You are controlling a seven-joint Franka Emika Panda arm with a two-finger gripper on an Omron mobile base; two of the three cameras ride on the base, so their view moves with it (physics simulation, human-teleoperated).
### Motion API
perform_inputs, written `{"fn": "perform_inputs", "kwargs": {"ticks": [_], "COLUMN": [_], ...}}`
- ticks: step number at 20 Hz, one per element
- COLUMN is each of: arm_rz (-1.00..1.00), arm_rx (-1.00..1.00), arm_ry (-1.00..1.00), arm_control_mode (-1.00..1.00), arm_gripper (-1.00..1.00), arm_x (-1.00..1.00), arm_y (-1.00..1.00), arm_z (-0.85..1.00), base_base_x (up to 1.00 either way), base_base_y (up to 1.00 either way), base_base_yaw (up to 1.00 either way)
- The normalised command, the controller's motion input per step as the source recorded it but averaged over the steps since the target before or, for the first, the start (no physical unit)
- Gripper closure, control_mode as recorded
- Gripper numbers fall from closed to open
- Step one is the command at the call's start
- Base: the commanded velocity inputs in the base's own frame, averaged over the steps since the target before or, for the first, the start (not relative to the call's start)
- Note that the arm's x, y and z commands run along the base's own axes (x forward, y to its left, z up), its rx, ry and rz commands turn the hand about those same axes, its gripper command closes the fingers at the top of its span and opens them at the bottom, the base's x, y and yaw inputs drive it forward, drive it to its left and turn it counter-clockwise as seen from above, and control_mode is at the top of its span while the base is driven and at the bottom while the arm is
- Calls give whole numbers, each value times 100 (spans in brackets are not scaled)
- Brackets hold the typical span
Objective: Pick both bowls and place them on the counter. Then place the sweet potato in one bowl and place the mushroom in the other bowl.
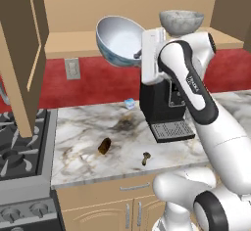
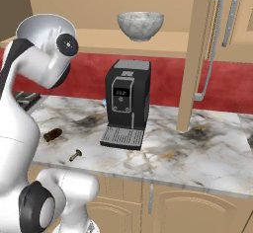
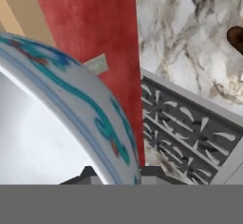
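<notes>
Blue-patterned white bowl [image 1: 119,40] hangs tilted, its rim pinched in the gripper [image 1: 138,55]. Grey stone bowl [image 1: 181,22] sits just beside it on the shelf [image 1: 68,43].

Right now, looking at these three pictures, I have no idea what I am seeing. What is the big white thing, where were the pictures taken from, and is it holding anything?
The big white thing is a robot arm in a computer-rendered kitchen. Two pictures come from cameras behind it, one to its left and one to its right, looking over the same counter. The third comes from a camera on its hand, so it looks tilted.

The hand has its two fingers shut on the rim of a white bowl with a blue pattern, held up in the air on its side. A second bowl, mottled grey, sits on the wooden shelf above.

On the marble counter lie a small brown sweet potato and a tiny mushroom, apart from each other. A black coffee machine stands there too, and a stove is at the left.
</notes>
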Motion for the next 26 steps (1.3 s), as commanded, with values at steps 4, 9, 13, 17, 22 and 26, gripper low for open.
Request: {"fn": "perform_inputs", "kwargs": {"ticks": [4, 9, 13, 17, 22, 26], "arm_rz": [-8, -7, -5, -2, 0, 0], "arm_rx": [10, 8, 7, 1, 0, 0], "arm_ry": [3, 0, 1, 11, 36, 41], "arm_control_mode": [-100, -100, -100, -100, -100, -100], "arm_gripper": [100, 100, 100, 100, 100, 100], "arm_x": [-68, -69, -65, -57, -33, -16], "arm_y": [-34, -32, -28, -11, 0, 1], "arm_z": [-12, -9, -9, -15, -28, -28], "base_base_x": [0, 0, 0, 0, 0, 0], "base_base_y": [0, 0, 0, 0, 0, 0], "base_base_yaw": [0, 0, 0, 0, 0, 0]}}
